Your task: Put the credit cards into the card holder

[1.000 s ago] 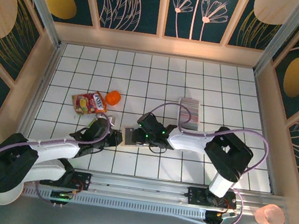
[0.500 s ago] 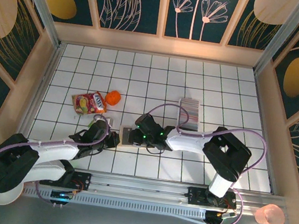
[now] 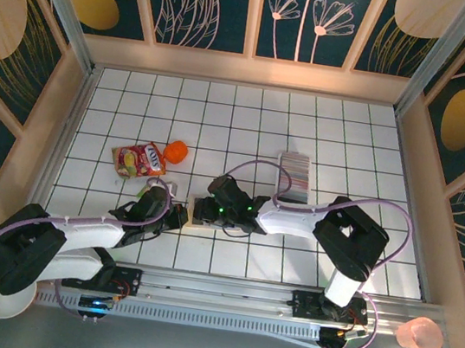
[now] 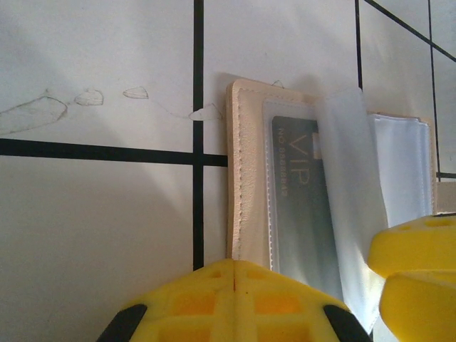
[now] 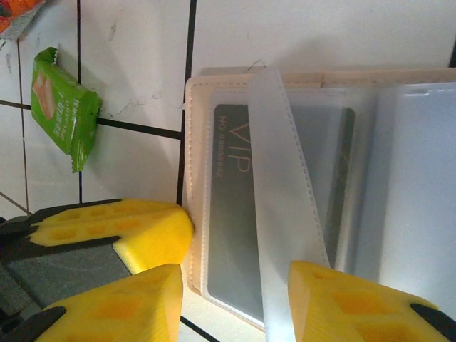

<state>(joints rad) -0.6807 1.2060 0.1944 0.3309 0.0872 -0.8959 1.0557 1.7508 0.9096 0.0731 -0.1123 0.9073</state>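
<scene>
The card holder (image 4: 241, 178) lies open on the white tiles, beige with a stitched rim. A grey VIP card (image 5: 231, 235) sits in its clear sleeve, and a loose clear flap (image 5: 285, 199) stands over it. My left gripper (image 4: 235, 269) is shut with nothing between its fingers, its tip pressed against the holder's near edge (image 3: 179, 216). My right gripper (image 5: 235, 303) is open, its fingers straddling the holder's sleeve from the other side (image 3: 202, 212). The other credit cards (image 3: 295, 176) lie overlapping in a row behind the right arm.
A red snack pouch (image 3: 138, 161) and a round orange lie back left of the grippers. A small green packet (image 5: 64, 107) rests close to the holder's left side. Wooden walls ring the tiled floor. A pink cup (image 3: 419, 335) stands outside at front right.
My left gripper has closed and settled against the holder's edge. The right gripper and the holder have shifted a little to the left.
</scene>
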